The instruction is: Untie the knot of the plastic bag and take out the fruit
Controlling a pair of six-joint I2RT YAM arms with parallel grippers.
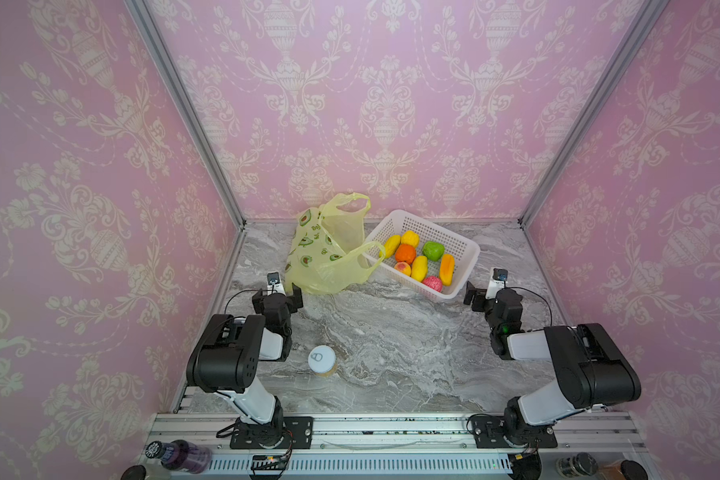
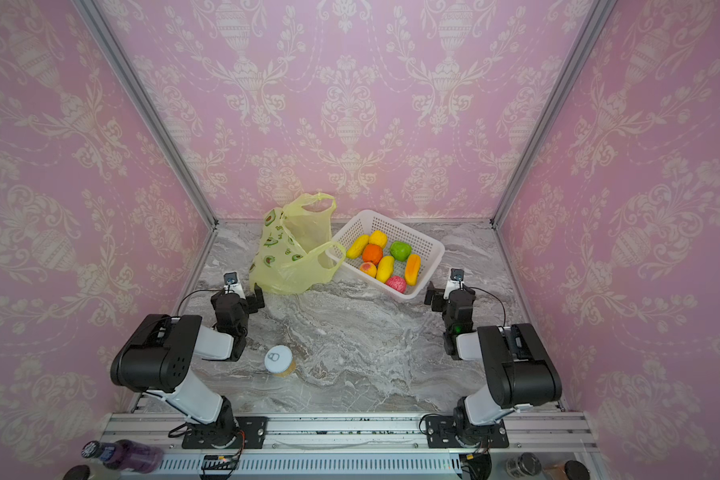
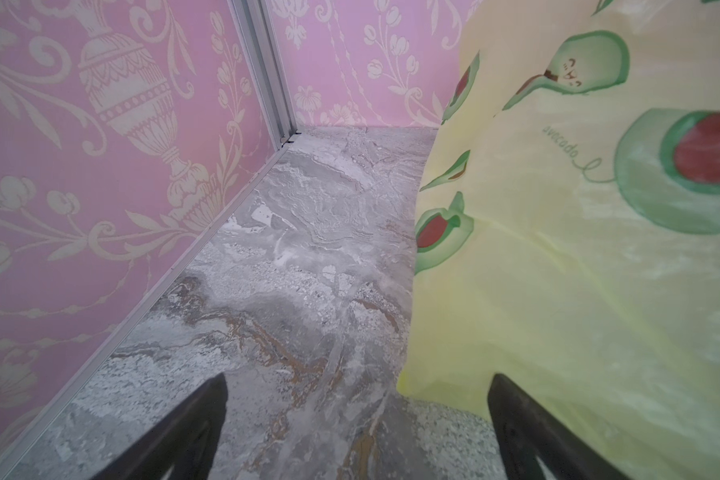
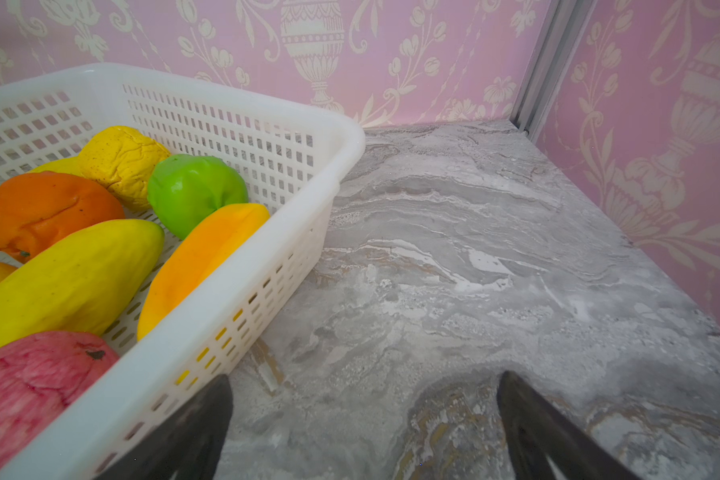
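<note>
Left of the white basket (image 1: 469, 248), touching it, the plastic bag (image 1: 325, 259) stands slumped with its two handle loops (image 1: 344, 195) apart. Eight toy fruit (image 1: 405, 253) lie inside the basket. Nearer than the basket's left side, the left gripper (image 3: 358, 376) gapes wide at the bag's foot. By the basket's near right corner, the right gripper (image 4: 364, 376) gapes wide, empty.

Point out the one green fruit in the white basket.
The round green fruit, near the basket's far wall, beside the wrinkled yellow one; every other fruit is yellow, orange, peach or pink-red.
</note>
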